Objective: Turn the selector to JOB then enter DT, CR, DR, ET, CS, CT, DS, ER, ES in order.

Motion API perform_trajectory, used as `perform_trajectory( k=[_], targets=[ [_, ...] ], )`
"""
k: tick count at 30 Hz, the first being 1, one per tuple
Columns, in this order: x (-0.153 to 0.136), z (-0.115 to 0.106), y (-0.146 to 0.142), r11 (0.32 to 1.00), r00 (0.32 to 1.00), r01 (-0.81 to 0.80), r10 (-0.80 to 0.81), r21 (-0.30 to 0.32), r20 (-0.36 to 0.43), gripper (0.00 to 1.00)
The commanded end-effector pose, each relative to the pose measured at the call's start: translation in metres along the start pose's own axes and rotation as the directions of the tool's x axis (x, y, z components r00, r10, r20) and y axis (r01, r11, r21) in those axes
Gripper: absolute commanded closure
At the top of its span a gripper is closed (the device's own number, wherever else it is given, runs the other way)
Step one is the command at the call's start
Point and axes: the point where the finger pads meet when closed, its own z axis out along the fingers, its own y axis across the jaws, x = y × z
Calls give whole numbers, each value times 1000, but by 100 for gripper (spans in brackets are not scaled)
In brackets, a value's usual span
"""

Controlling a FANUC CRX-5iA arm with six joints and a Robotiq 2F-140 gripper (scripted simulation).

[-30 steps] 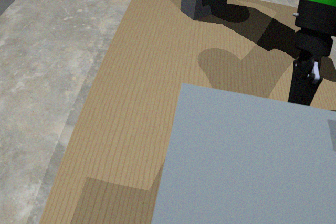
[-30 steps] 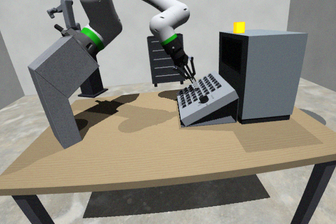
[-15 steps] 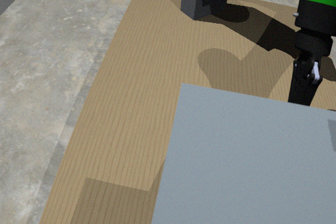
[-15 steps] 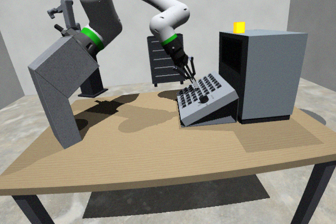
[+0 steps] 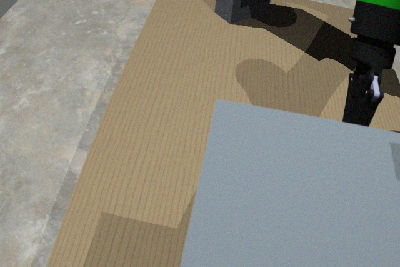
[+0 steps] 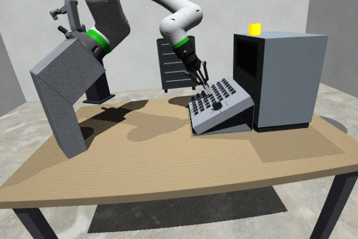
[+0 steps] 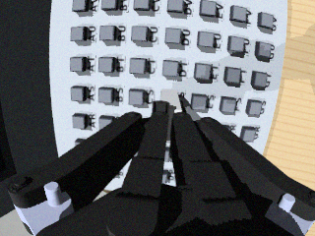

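Note:
The sloped grey keypad (image 6: 221, 102) stands on the table against the grey machine box (image 6: 279, 78). It carries several rows of small dark keys, none lit; the printed names are too small to read. My gripper (image 6: 207, 88) is shut on a thin, pale grey stick, its fingertips down on the keypad among the middle rows. In the wrist view the fingertips (image 7: 172, 109) meet over a key in the fourth row. In the top view the gripper (image 5: 357, 112) dips behind the machine's top.
A yellow block (image 6: 254, 28) sits on top of the machine box. The arm's grey pedestal (image 6: 62, 92) stands at the table's left. A dark drawer cabinet (image 6: 173, 65) stands behind the table.

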Motion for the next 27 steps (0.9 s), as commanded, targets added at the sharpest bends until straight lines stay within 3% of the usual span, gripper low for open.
perform_trajectory(
  k=[1,27],
  targets=[
    [0,1,0,1000,1000,0,0,1,0,100],
    [0,11,0,1000,1000,0,0,1,0,100]
  ],
)
